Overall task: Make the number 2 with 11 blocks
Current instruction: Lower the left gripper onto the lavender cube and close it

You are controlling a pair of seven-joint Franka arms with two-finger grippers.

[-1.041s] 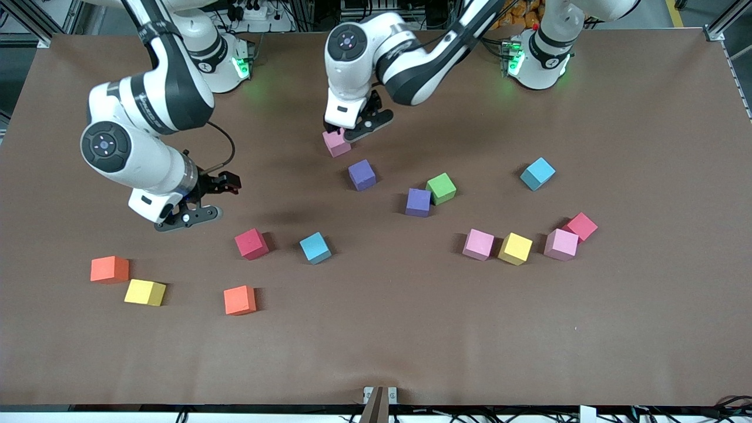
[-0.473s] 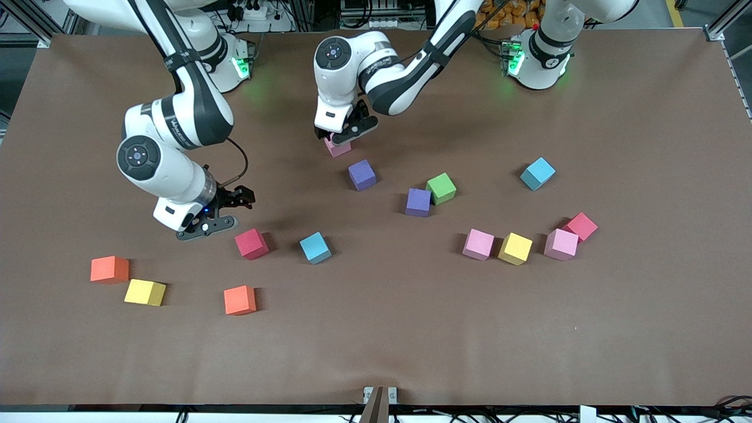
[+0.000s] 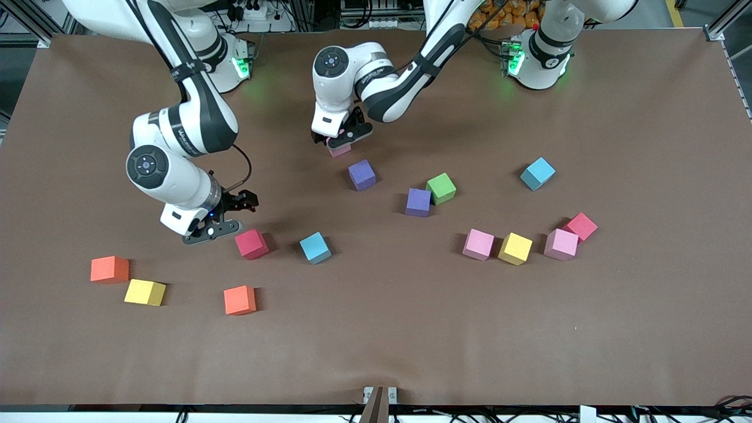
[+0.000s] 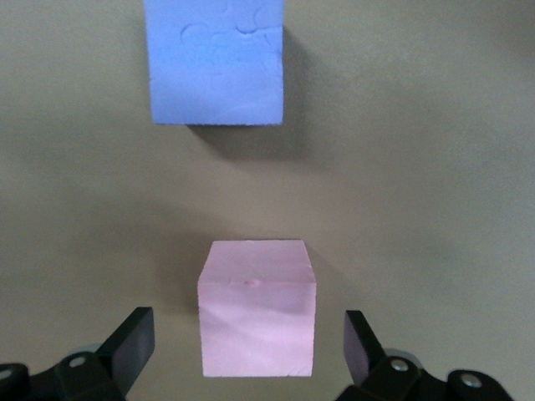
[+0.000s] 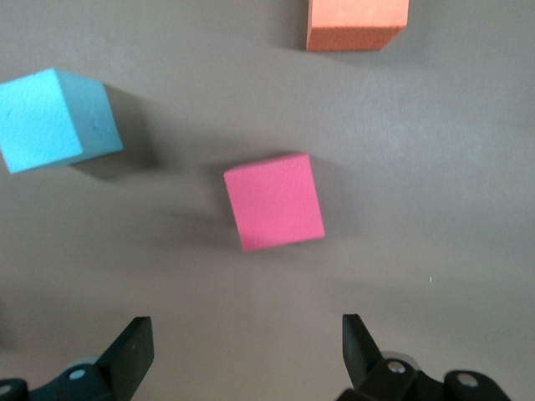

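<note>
The blocks lie loose and scattered; no number 2 is in view. My left gripper (image 3: 343, 136) (image 4: 248, 342) stands open, low over the table, still above a pink block (image 3: 339, 148) (image 4: 257, 307). A purple block (image 3: 361, 174) (image 4: 215, 60) sits just nearer the front camera. My right gripper (image 3: 226, 214) (image 5: 247, 355) is open and holds nothing, over bare table beside a red block (image 3: 252, 244) (image 5: 274, 200).
Near the red block are a light blue block (image 3: 315, 247) (image 5: 54, 119) and an orange one (image 3: 239, 300) (image 5: 357, 23). Orange (image 3: 109, 269) and yellow (image 3: 144, 292) blocks lie toward the right arm's end. Purple (image 3: 418, 202), green (image 3: 441, 188), blue (image 3: 537, 173), pink (image 3: 478, 244), yellow (image 3: 515, 248), pink (image 3: 561, 244) and red (image 3: 581, 226) blocks lie toward the left arm's end.
My left gripper has come down toward the pink block. My right gripper has travelled toward the red block and lowered. No block has moved.
</note>
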